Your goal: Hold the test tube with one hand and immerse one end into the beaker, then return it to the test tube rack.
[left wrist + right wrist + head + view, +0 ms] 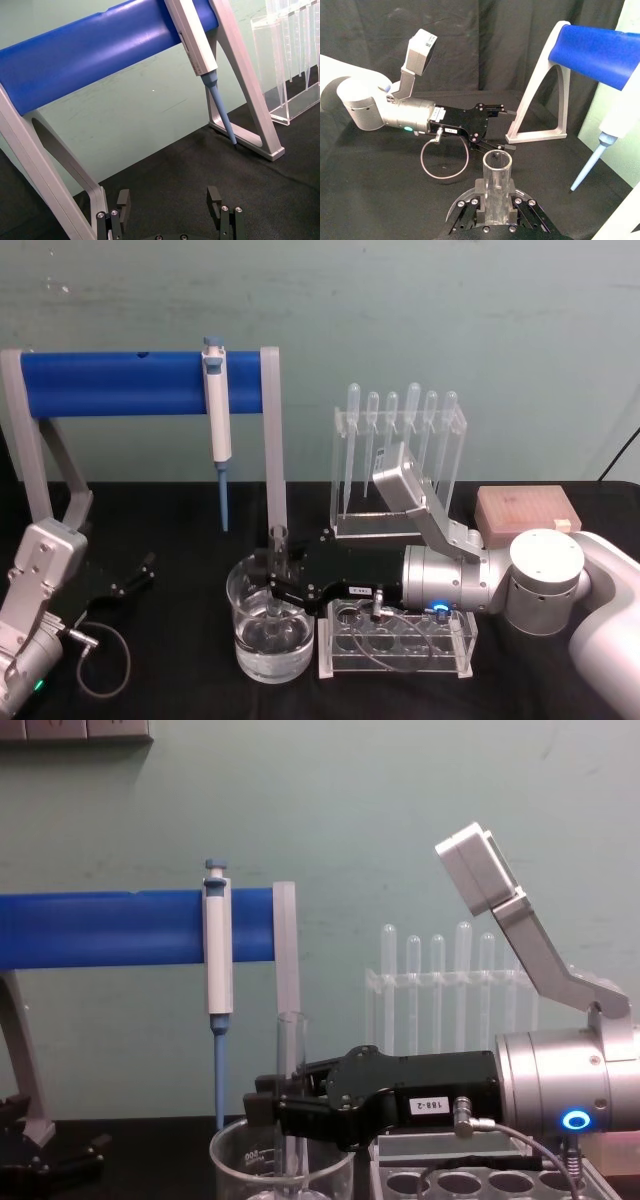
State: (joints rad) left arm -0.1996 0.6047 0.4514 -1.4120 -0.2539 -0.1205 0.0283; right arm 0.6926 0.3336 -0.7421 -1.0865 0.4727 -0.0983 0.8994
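— Checking the one relation the next move hangs on: how does the test tube (292,1040) stand against the jaws?

— Upright, long axis vertical. The right gripper (278,575) reaches in from the right of the head frame, its jaws closed on the tube about mid-length. The open rim stands above them and the rounded end hangs below the rim of the beaker (248,635), low centre of the frame. I judge the end is at or near the liquid, but I cannot tell if it is wet.

— And the way home?

— The test tube rack (400,665) sits just beside the beaker, toward the frame's right and under the right wrist. So I would say lift straight up first, then go sideways.

— The other arm?

— The left gripper (169,197) is parked at the lower left of the head frame, jaws wide apart and holding nothing. It is well apart from the tube, and the right arm is plainly the nearer.

— Counts?

— One test tube, one beaker and one rack on the bench (170,530). Behind them are six plastic pipettes (411,410) in their stand and one micropipette (217,410) on the blue bar.
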